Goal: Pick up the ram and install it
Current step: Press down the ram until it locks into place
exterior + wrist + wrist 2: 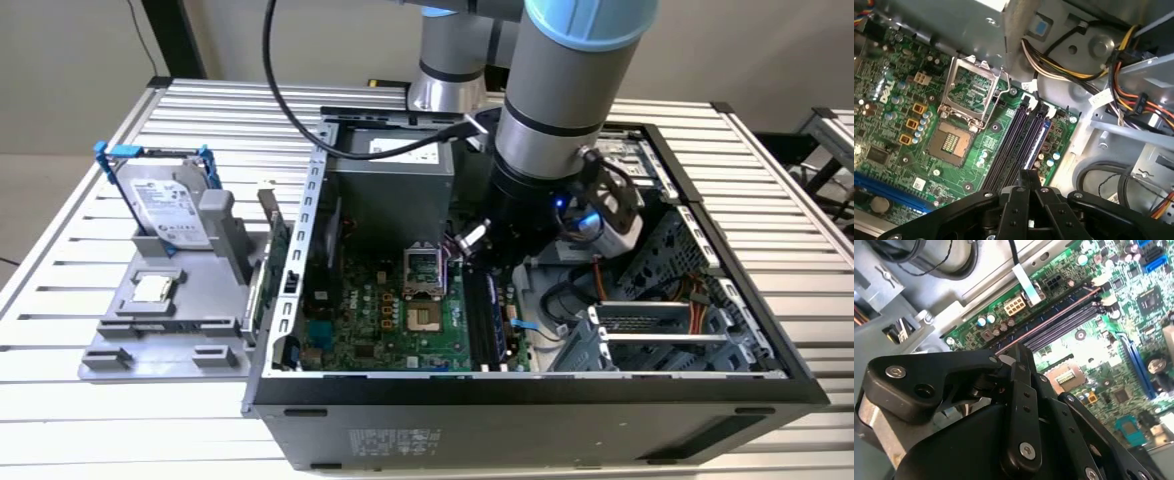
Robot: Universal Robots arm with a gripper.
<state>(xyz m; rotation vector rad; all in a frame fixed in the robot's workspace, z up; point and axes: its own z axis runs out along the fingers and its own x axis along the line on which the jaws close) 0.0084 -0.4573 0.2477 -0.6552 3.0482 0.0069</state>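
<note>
The ram [486,318] is a long dark stick standing on edge in one of the black memory slots, beside the processor socket [422,268]. In both wrist views the ram [1054,315] [1036,145] runs away from my fingertips along the slot. My gripper [478,252] is down inside the open computer case, at the far end of the stick. Its black fingers [1016,390] are shut together, and the gripper [1029,174] tips sit right at the ram's end. Whether they touch or pinch it, I cannot tell.
The green motherboard [904,145] lies on the case floor, with the metal case wall [534,385] all round. Bundled power cables [1134,95] and a drive cage [667,325] crowd one side. Outside the case, a grey holder [160,320] carries a blue-framed hard drive [167,200] and a small square chip [154,288].
</note>
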